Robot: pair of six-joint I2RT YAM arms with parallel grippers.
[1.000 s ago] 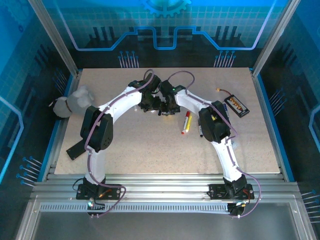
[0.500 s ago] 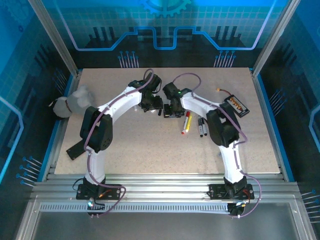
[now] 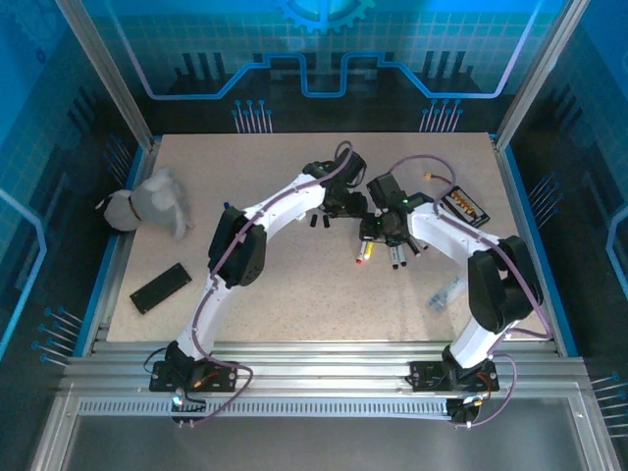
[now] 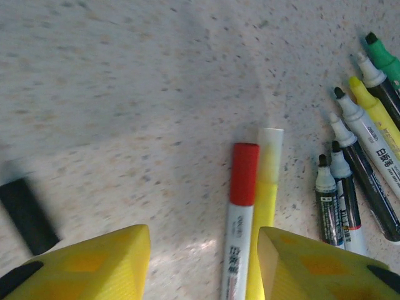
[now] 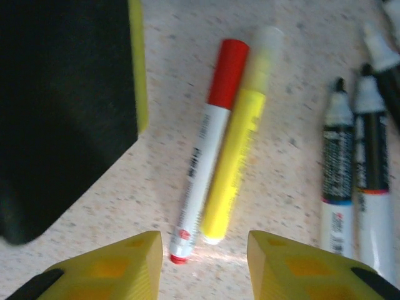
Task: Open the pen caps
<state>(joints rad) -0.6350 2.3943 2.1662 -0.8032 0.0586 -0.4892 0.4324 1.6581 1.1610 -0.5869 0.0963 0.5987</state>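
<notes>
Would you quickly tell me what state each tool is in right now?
Left tool: open, holding nothing.
Right tool: open, holding nothing.

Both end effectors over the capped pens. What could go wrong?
The red pen and yellow pen lie touching; the left end effector may catch both.
The right end effector hangs over the same pair; the two may collide.
The uncapped pens lie close by; a sweep could scatter them.

Desk [image 3: 294, 285]: speckled beige top.
Black slab [image 3: 160, 287]: lies flat, near-left part of the desk.
Grey-white soft bundle [image 3: 147, 203]: left edge.
Black wired box [image 3: 463, 207]: right side.
</notes>
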